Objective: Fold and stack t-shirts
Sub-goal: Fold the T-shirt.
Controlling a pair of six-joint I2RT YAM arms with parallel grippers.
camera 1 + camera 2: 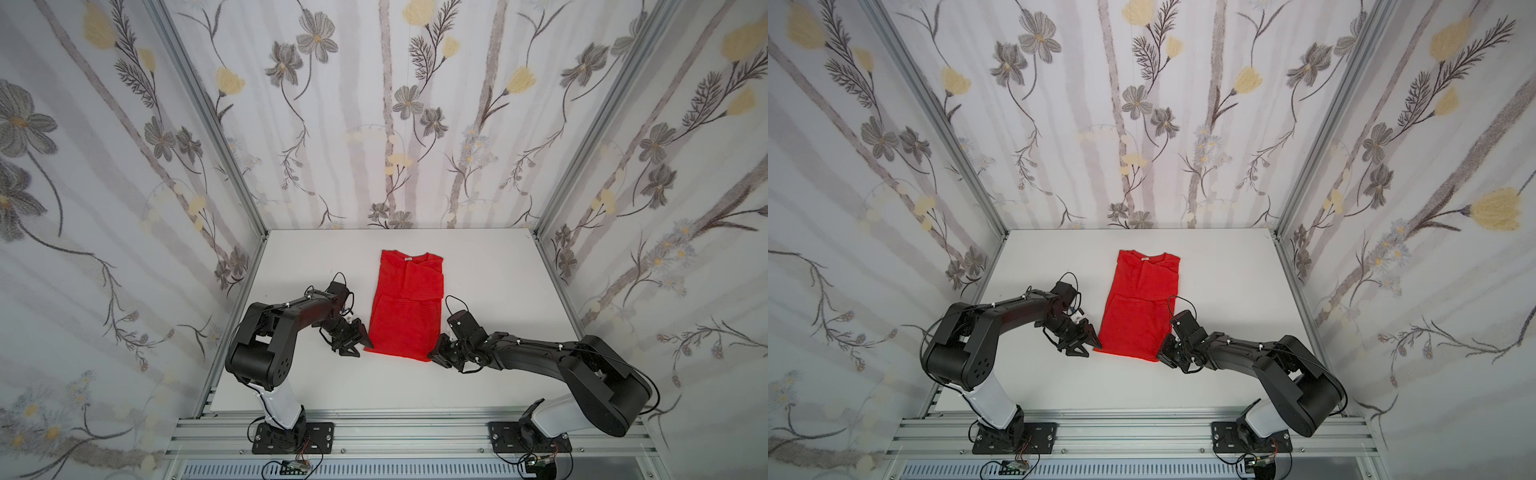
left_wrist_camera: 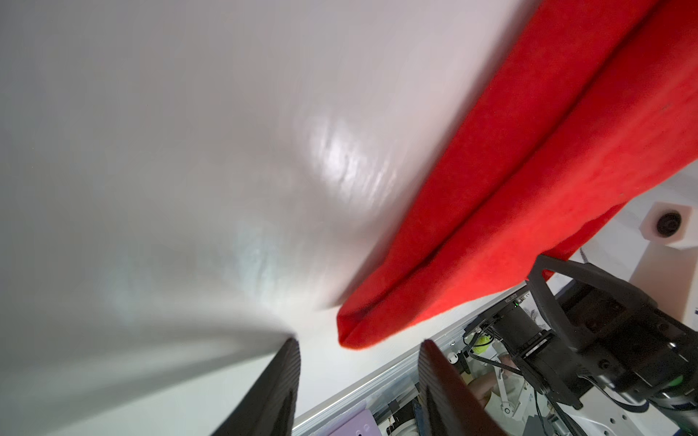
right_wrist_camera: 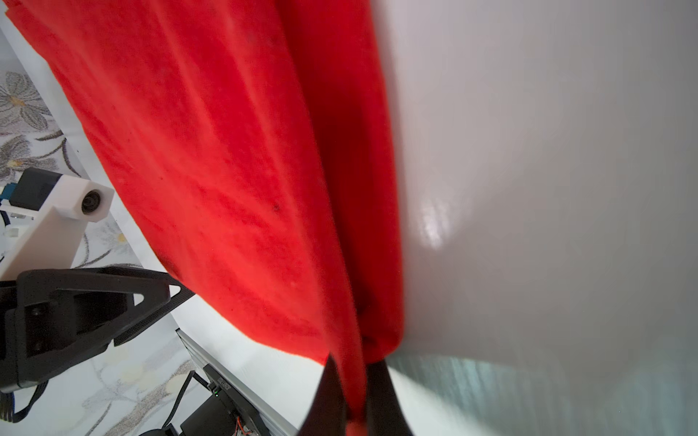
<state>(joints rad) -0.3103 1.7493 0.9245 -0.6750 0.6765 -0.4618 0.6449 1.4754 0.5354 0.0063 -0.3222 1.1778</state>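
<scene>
Nearest, by right wrist view alone: right pincer [image 3: 353,362] pinched tight on near hem corner of red t-shirt [image 3: 226,170]. By left wrist view: left pincer [image 2: 359,341] half spread, nothing between, other hem corner just ahead. In both top views: folded lengthwise, flat on mid desk [image 1: 498,291]. Farthest: white neck label [image 1: 408,258], too small to read.

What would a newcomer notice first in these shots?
The bright red shirt, folded into a long strip in the middle of the white table, stands out against the floral walls. Two black arms flank its near hem: the right tool is shut on one corner, while the left tool stands open with the other corner at its mouth.
</scene>
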